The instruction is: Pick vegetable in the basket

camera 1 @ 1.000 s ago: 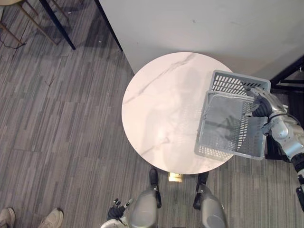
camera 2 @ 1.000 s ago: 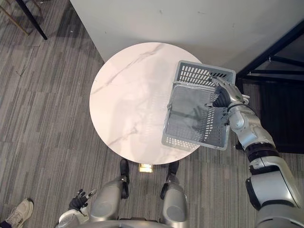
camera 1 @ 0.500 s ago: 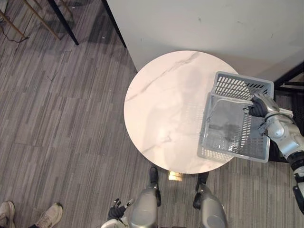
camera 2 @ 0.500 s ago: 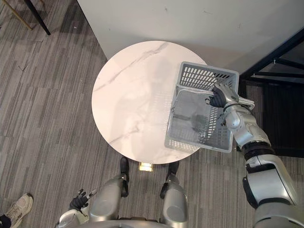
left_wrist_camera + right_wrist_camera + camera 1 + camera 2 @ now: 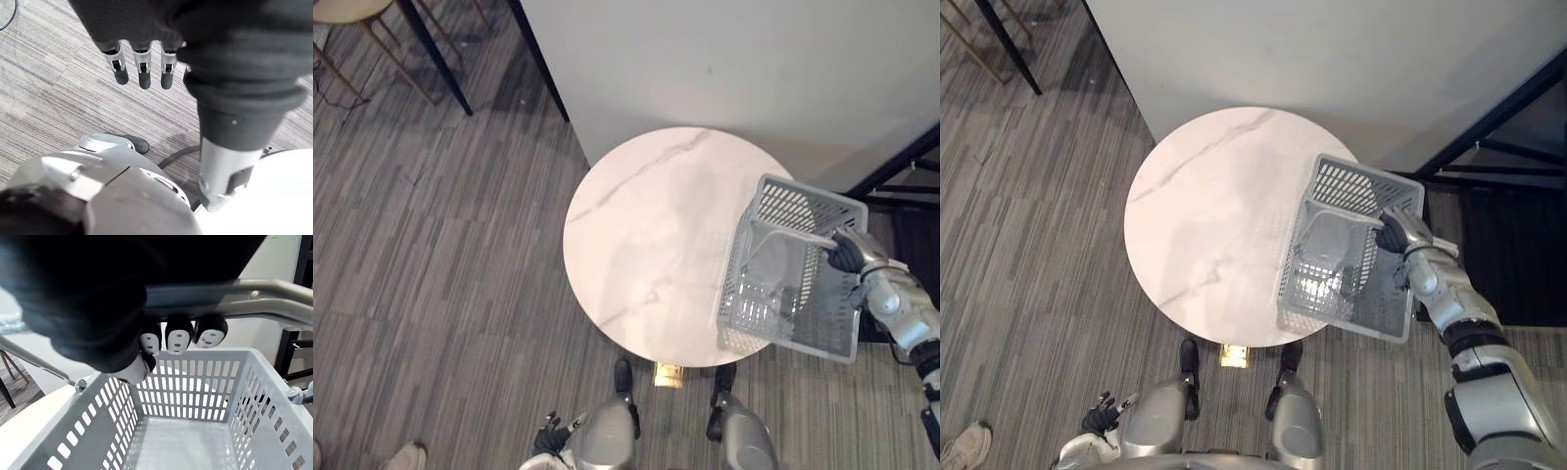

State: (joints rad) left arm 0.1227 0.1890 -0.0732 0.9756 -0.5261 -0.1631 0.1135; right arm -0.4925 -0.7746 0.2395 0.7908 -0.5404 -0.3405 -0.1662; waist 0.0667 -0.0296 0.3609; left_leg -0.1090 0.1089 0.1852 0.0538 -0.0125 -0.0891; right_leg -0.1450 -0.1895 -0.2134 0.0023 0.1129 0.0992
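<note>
The robot's right hand (image 5: 1393,233) is clamped on the metal handle (image 5: 269,303) of a grey slotted basket (image 5: 1361,186), its fingers curled over the bar and its thumb tucked beneath. The basket sits at the robot's right edge of the round white marble counter (image 5: 1205,206). It is tilted, with the handle side raised and its outer side overhanging the rim above the grey striped floor (image 5: 431,245). Whether its base touches the marble cannot be told.

From the right wrist, the visible part of the basket's floor carries nothing. From above, a small dark patch shows through the slots, too unclear to name. The bare marble beside the basket carries no produce.

The left hand (image 5: 143,68) hangs low beside the body, well apart from the counter, its fingers straight and loose and holding nothing.

The step in hand appears to be handling the basket itself, either carrying or placing it, rather than filling it. The next move probably calls for levelling the basket and keeping a firm hold on the bar, since a tilted load off the edge could swing or slip. It then needs setting down flat, fully on the marble or wherever the vegetables wait, which would leave a hand free for picking.
</note>
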